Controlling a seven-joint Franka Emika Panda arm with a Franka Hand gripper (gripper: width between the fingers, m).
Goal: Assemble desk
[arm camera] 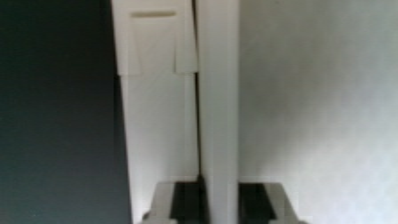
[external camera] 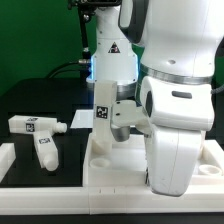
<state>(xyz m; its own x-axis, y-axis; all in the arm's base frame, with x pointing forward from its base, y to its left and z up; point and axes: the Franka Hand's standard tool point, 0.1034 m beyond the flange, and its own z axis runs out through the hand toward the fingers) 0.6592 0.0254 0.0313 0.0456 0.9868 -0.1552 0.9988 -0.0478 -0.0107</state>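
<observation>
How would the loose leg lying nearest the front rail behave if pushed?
The leg looks like rigid white plastic, so probably stiff and light. Already on its side, it cannot tip; its blocky tagged end suggests sliding or pivoting rather than rolling.

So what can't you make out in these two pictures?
Exterior view: the arm hides the tabletop toward that view's right.
Wrist view: blurred, and the picture's edge cuts off the fingers and the white wall's ends.
Exterior view: the loose legs' tags are too small to read.
</observation>
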